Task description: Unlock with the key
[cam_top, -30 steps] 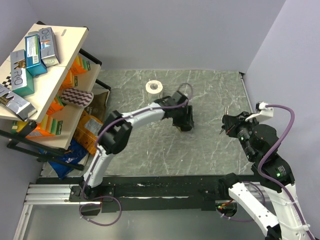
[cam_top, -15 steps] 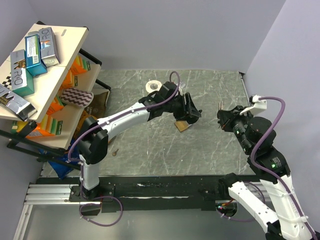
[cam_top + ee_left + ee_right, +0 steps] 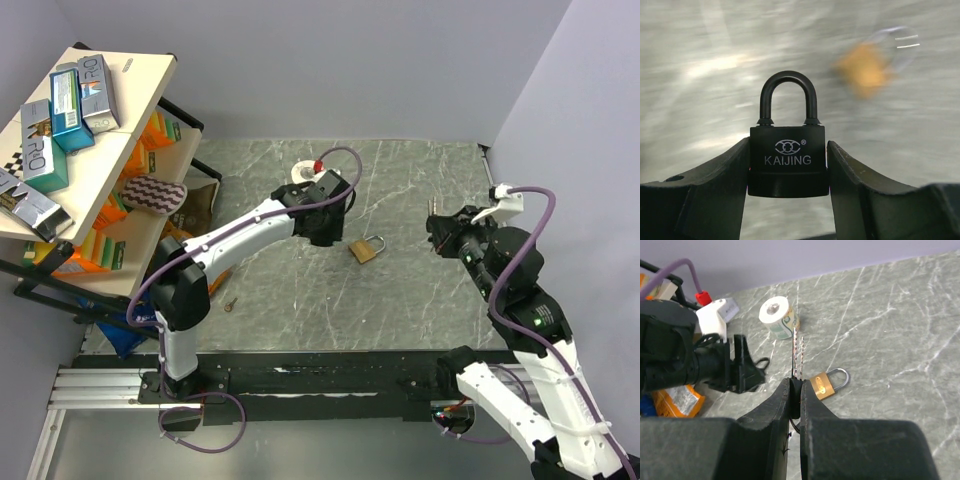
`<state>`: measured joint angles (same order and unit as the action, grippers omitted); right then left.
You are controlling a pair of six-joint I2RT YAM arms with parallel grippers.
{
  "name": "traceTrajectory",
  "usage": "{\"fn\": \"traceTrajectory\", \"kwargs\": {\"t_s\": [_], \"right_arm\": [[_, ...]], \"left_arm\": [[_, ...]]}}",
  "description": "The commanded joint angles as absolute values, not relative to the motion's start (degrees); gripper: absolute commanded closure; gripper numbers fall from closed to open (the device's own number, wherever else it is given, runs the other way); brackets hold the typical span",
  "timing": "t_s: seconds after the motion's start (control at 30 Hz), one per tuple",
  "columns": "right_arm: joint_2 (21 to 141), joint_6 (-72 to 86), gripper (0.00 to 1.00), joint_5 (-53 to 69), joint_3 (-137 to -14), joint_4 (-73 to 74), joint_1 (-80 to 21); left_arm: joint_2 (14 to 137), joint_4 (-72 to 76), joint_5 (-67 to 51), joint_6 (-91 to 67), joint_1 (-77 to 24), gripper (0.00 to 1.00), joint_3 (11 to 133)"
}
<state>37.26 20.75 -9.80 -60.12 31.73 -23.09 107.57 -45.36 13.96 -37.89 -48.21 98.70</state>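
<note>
The right fingers (image 3: 782, 412) are pressed together on the key (image 3: 796, 371) — its 2 silver blades stick straight out past the fingertips, the heads hidden between them. It is held off the tabletop (image 3: 420, 290), over its right side. The left fingers (image 3: 722, 175) are clamped on the sides of a black padlock (image 3: 788, 162) marked KAIJING, its shackle seated in the body and pointing away from the wrist. A brass padlock (image 3: 366, 248) lies flat on the tabletop between the 2 arms, apart from both. A white roll (image 3: 306, 172) sits farther back — just beyond the left arm.
</note>
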Motion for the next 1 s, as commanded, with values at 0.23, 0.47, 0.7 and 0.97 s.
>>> {"fn": "traceTrajectory", "kwargs": {"t_s": [0.23, 0.47, 0.7, 0.97], "right_arm": [[38.76, 17.84, 1.0, 13.33, -53.53, 17.94, -23.03], [41.75, 19.42, 1.0, 28.82, -52.04, 14.86, -23.03], [43.59, 22.23, 1.0, 31.9, -49.4, 12.13, -23.11], [44.12, 25.93, 1.0, 32.25, -44.04, 8.35, -22.94]], "left_arm": [[108.81, -66.62, 43.77, -27.42, -51.42, 0.99, 101.96], [110.48, -69.43, 45.7, -28.39, -51.42, 0.99, 103.62], [110.22, -71.98, 46.93, -29.18, -51.33, 0.99, 103.45], [108.55, -72.69, 43.79, -31.11, -50.72, 0.99, 103.27]]}}
